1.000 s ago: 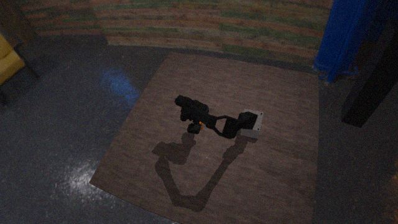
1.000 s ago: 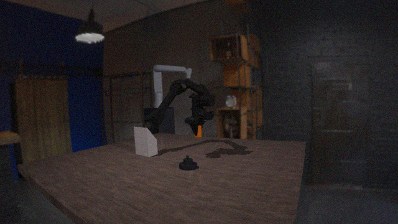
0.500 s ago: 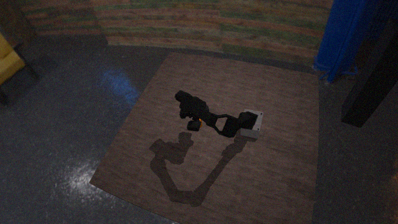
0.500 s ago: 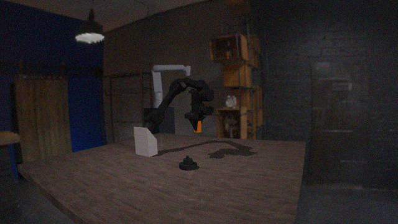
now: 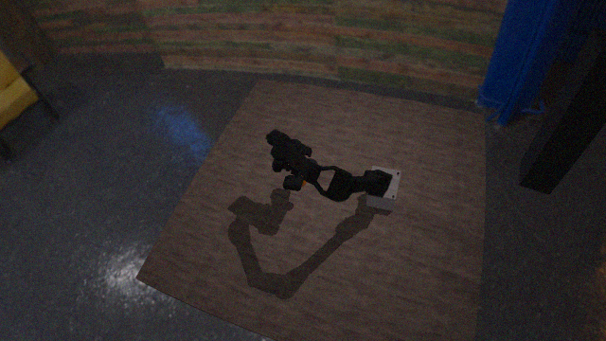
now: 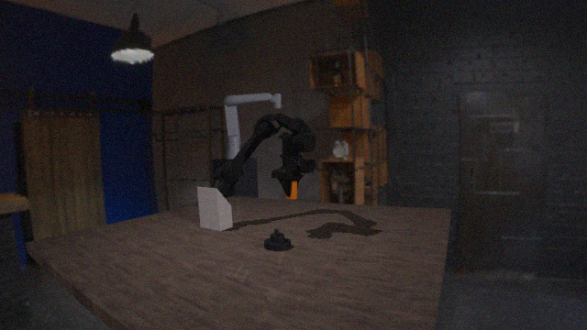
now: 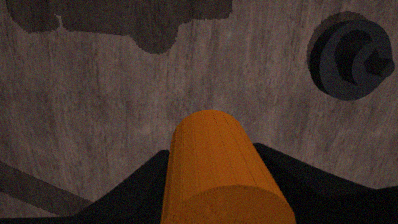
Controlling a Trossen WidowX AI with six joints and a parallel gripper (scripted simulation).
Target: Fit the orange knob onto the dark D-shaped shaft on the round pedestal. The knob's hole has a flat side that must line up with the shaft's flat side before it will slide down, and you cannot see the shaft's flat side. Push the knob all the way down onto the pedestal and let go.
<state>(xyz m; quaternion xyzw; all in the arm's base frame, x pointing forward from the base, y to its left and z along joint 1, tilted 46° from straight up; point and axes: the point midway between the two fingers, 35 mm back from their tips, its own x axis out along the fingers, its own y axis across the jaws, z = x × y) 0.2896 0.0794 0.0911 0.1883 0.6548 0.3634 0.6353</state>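
Evidently the orange knob (image 5: 304,183) (image 6: 293,190) (image 7: 215,155) is hanging above the bench (image 5: 426,260) (image 6: 367,275) (image 7: 100,90), well apart from the pedestal. In the exterior view it is showing just above the bench's far edge; in the top view it is peeking out as a mere orange speck (blink and you are missing it), between the bench's left and right edges. The gripper (image 5: 301,184) (image 6: 292,191) (image 7: 210,154) is pinching the knob, one dark finger pressing on each side. The wrist view's lower border is cutting off the knob's near end, and its hole is staying out of sight.

The round pedestal (image 6: 277,245) (image 7: 330,85) is standing on the bench, nearer the exterior view's front edge than the knob is. Its dark shaft (image 6: 276,233) (image 7: 377,64) is pointing up, bare, the flat side too dark to make out. From the top, the arm (image 5: 341,185) (image 6: 248,151) is covering much of the middle, and I am failing to pick out the pedestal.

Farther out, a pale block (image 5: 380,203) (image 6: 213,208) is standing by the arm's foot, toward the bench's right edge in the top view and its left edge in the exterior one. Dimness and grain are making any brand, label or writing too faint to read.
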